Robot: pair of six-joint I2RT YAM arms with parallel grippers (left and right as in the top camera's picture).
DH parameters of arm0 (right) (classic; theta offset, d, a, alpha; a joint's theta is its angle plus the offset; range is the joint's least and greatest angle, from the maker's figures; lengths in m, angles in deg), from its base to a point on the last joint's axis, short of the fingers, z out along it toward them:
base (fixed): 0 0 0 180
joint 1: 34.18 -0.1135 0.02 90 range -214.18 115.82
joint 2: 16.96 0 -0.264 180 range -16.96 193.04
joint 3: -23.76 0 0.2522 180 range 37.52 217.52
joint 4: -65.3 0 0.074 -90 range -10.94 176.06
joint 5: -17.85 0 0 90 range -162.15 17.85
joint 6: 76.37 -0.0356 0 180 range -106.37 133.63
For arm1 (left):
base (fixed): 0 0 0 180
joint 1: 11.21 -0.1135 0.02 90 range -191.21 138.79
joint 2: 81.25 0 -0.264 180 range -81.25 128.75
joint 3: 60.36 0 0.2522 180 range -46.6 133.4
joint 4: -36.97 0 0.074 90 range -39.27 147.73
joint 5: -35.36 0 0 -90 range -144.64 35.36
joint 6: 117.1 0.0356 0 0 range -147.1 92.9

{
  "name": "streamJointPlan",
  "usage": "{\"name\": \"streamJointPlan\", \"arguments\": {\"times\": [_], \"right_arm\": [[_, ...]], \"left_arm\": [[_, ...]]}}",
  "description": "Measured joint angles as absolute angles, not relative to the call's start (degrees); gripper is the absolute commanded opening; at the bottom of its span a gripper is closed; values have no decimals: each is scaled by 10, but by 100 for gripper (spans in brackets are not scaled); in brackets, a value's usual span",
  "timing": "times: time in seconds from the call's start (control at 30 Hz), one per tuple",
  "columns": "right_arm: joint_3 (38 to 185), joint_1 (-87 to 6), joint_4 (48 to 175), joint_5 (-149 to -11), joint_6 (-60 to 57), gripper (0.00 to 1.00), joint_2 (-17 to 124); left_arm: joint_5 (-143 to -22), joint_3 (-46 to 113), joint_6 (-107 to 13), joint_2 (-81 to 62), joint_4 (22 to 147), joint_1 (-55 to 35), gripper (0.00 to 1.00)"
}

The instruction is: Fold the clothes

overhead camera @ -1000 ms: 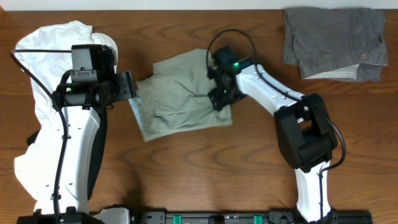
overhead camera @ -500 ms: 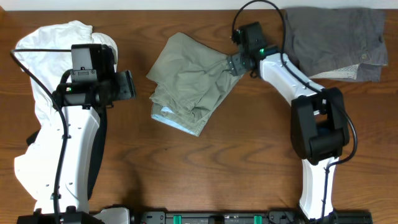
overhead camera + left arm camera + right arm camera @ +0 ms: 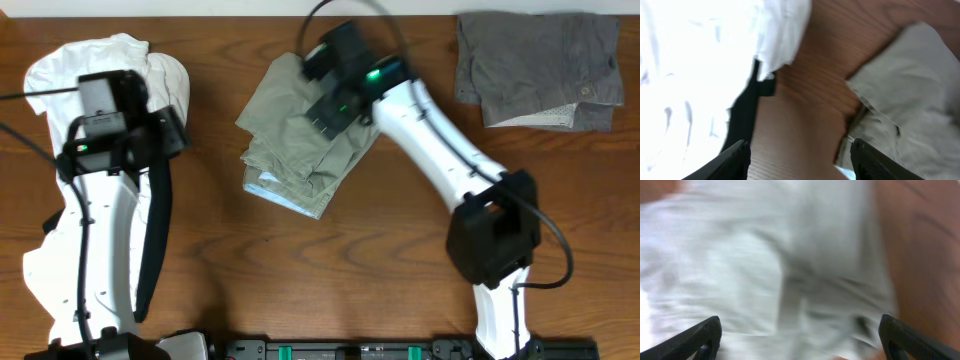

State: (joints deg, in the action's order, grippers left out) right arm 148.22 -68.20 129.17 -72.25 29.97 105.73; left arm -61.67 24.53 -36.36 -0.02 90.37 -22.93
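Under everything, the table (image 3: 300,290) shows brown wood grain, and the shorts (image 3: 290,150) lie on it as a wrinkled khaki bundle, set slantwise. Every place below is taken from those shorts.

Well to their left lies the T-shirt (image 3: 60,80), the biggest cloth in view, white and rumpled, stretching from level with the shorts down toward the near edge. The left arm stands over it. In the left wrist view the T-shirt (image 3: 690,75) fills the left side as a bright blur, with bare wood between it and the shorts (image 3: 910,100).

Well to the right of the shorts, at the far edge, sit the grey shorts (image 3: 535,65), folded flat and darker, touching nothing else.

The right gripper (image 3: 328,108) hangs over the upper right part of the shorts, its white arm running off to their right and toward the near edge. In its own view the right gripper (image 3: 800,340) is spread wide with nothing between the fingers, and the khaki cloth (image 3: 790,255) fills the picture; motion blur leaves it unclear whether the fingers touch the fabric.

The left gripper (image 3: 175,130) hovers left of the shorts, apart from them. Its wrist view shows the left gripper (image 3: 800,160) parted and empty above bare wood.

A pale blue strip of lining (image 3: 275,192) peeks from the near corner of the shorts.
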Motion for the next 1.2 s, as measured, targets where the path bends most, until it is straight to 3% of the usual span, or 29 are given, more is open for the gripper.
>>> {"name": "streamJointPlan", "arguments": {"times": [0.4, 0.77, 0.97, 1.07, 1.2], "right_arm": [[1399, -824, 1225, -669, 320, 99, 1063], [1398, -854, 1219, -627, 366, 99, 1125], [1402, -858, 1223, -597, 389, 92, 1147], [1402, -859, 1229, -592, 399, 80, 1147], [1401, -859, 1234, -583, 414, 46, 1151]], "left_arm": [[-617, 245, -378, 0, 905, -273, 66], [-617, 245, -378, 0, 912, -273, 66], [-617, 241, -378, 0, 913, -273, 66], [-617, 241, -378, 0, 914, -273, 66], [-617, 241, -378, 0, 914, -273, 66]]}}
